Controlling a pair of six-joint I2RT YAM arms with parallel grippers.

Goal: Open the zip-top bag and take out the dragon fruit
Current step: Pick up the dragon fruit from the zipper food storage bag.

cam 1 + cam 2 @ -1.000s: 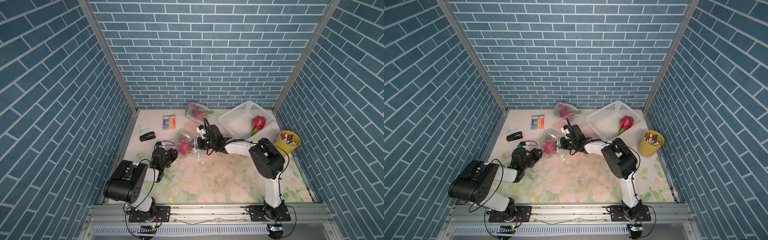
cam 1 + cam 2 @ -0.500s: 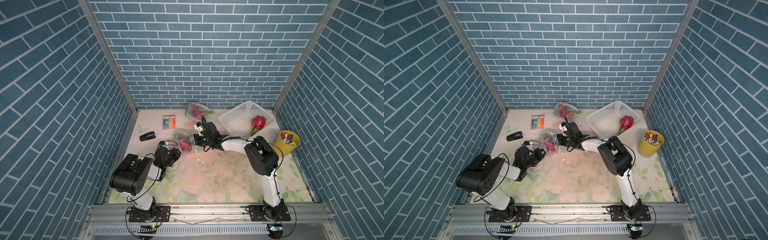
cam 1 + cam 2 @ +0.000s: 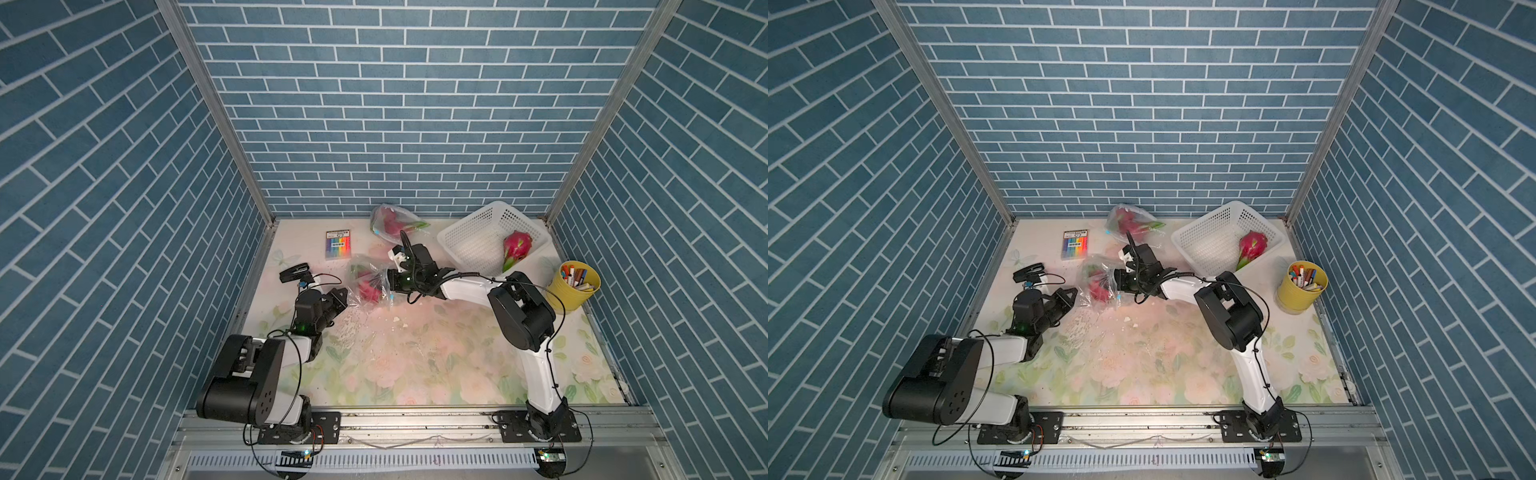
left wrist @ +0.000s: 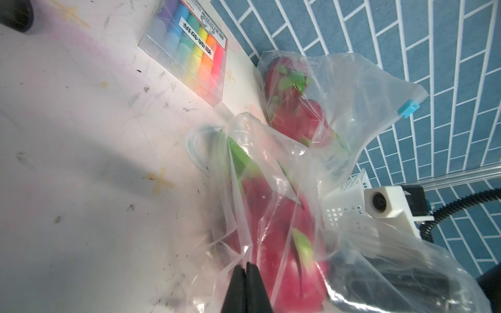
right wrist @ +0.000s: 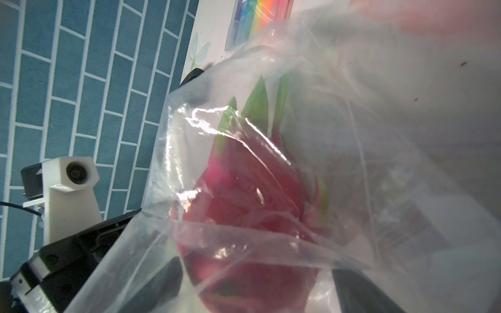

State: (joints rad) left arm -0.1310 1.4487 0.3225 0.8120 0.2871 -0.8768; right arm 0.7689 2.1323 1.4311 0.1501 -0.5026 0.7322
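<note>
text | highlighter pack (image 4: 187,54) | white label strip, dark printed characters, too angled and blurred to read

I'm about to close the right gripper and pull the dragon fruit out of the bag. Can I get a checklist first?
1. Left gripper pinches zip-top bag film: ok, shut on it.
2. Right gripper inside the bag mouth: cannot tell; film covers it.
3. Right jaws straddle the dragon fruit: ok, wide apart on either side.
4. Contact with that fruit: cannot tell.
5. Basket has room: ok, only one loose fruit inside.

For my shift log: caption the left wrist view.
Left gripper shut on the nearer zip-top bag, dragon fruit inside.
</note>
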